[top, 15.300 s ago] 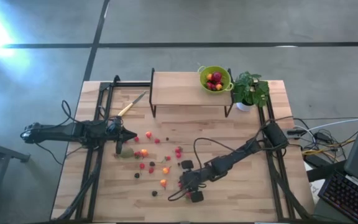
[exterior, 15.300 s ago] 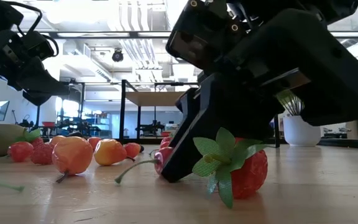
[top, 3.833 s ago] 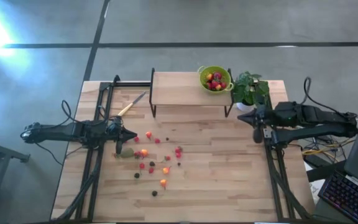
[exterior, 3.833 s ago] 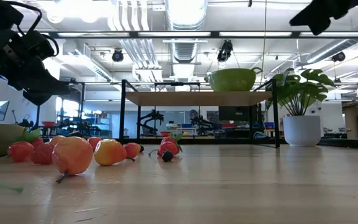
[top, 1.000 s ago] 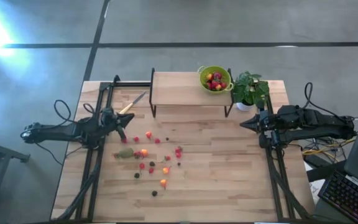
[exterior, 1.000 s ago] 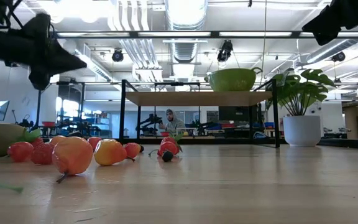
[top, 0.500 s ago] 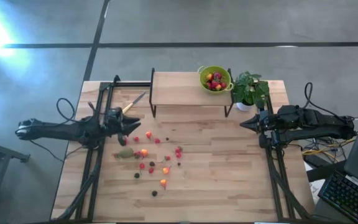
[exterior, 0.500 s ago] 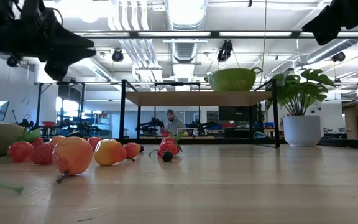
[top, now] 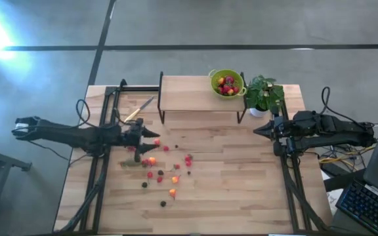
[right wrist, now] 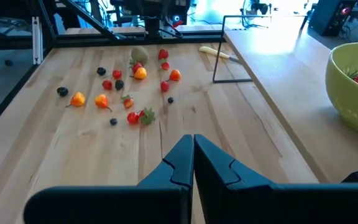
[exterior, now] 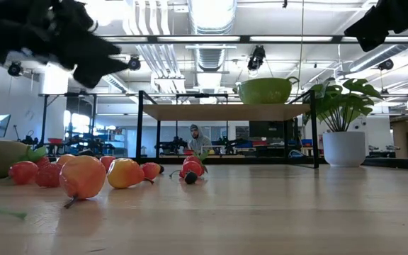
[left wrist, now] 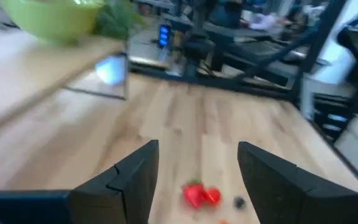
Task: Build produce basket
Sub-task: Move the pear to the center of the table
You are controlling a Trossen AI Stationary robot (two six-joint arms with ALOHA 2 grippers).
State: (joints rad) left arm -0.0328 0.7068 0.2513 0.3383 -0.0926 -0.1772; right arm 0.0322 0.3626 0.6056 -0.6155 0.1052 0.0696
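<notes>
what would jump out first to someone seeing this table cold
Probably the scatter of small red, orange and dark fruits loose on the wooden table, left of centre. Next, the lime-green basket already holding red fruit, up on the raised shelf beside the potted plant. The left gripper hovers open over the scatter.

The produce basket (top: 227,83) sits on the shelf (top: 189,93) at the table's (top: 241,190) far edge, right end, beside the potted plant (top: 263,94); loose produce (top: 163,172) lies mid-table, left of centre.
</notes>
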